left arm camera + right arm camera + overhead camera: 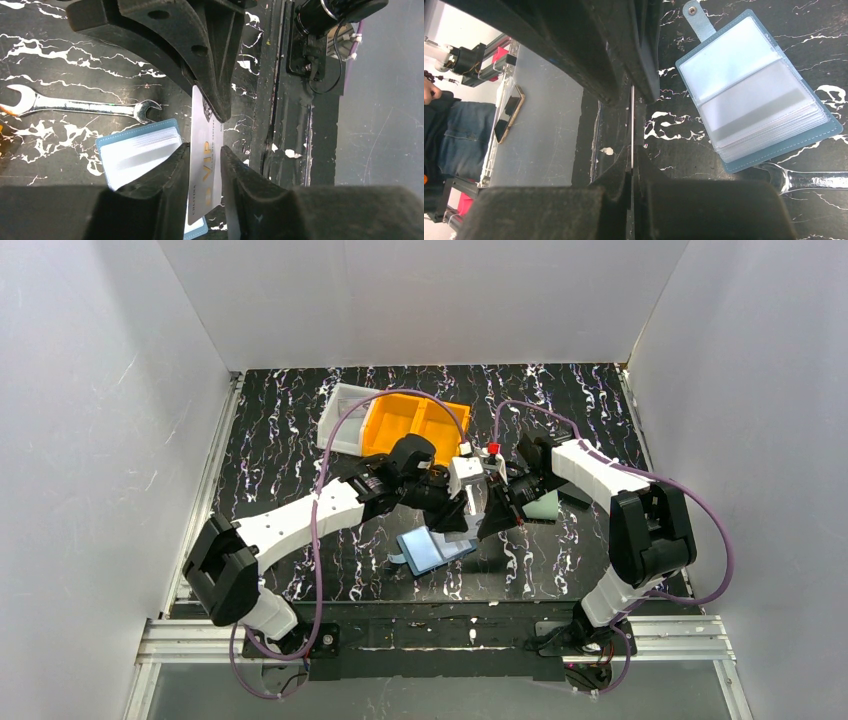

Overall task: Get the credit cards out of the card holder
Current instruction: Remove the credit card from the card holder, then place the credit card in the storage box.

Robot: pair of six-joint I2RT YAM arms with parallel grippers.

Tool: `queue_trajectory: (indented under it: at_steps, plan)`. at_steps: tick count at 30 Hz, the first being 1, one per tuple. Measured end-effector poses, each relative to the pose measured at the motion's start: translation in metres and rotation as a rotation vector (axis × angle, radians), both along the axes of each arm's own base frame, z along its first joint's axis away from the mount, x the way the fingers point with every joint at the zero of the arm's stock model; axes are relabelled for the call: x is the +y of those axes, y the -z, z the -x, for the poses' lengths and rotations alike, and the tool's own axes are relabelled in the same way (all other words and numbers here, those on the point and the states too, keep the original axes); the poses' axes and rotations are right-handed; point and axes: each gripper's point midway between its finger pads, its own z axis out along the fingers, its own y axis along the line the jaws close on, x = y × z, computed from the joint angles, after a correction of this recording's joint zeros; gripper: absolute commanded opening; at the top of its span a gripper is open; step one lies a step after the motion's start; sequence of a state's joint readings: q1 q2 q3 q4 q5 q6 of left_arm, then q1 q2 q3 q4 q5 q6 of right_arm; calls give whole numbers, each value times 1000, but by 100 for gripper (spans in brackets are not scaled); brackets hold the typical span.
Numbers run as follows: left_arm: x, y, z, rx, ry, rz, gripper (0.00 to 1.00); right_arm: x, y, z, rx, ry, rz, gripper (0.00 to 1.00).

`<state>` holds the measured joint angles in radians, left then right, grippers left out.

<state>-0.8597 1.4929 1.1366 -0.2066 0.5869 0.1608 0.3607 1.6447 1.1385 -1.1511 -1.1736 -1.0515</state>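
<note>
While my right gripper [631, 172] is clamped on the credit card [204, 170], my left gripper [204, 150] flanks its long edges; I cannot tell if it presses. Near them the card holder [759, 90] lies open on the table [280, 440], pocket contents unclear.

The table [290, 430] is black with white squiggly streaks. The card holder [754, 90] is blue, paler inside, with see-through pockets. The credit card [204, 165] is pale grey with gold letters. The wrench [75, 105] is shiny silver. The bin [400, 430] is orange.
</note>
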Motion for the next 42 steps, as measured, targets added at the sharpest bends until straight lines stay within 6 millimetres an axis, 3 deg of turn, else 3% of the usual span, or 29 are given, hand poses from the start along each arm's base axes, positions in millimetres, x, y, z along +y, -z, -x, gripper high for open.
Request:
queue_trajectory:
  at_steps: [3,6,7,9,10,13,17,22,26,30,33,37,42]
  plan:
    - [-2,3,2,19,8,0,0,0,0,1,3,-1,2,1]
    - [-2,1,3,30,8,4,0,0,0,1,-3,-4,0,1]
    - [-1,1,3,32,8,2,0,0,0,1,-8,-7,-3,8]
    - [-1,2,3,32,8,0,0,0,0,1,-12,-9,-5,43]
    - [0,2,3,30,11,-2,0,0,0,1,-16,-11,-7,67]
    - [5,4,4,14,27,-18,0,0,-1,1,-12,-11,-7,97]
    - [25,3,2,-15,32,-69,0,-1,-1,1,-15,-12,-1,98]
    - [78,-7,-23,-113,-36,-166,0,-1,5,-11,-28,26,44,98]
    - [140,-27,-61,-276,-123,-275,0,-3,8,-21,-59,81,72,98]
    - [183,-35,-93,-410,-176,-366,0,-3,7,-29,-76,109,79,98]
    - [204,-38,-118,-447,-215,-408,0,-4,7,-31,-72,123,82,98]
    - [222,-49,-169,-495,-287,-428,0,-3,7,-32,-70,127,83,98]
    - [239,-38,-222,-508,-342,-450,0,-3,7,-33,-72,130,81,98]
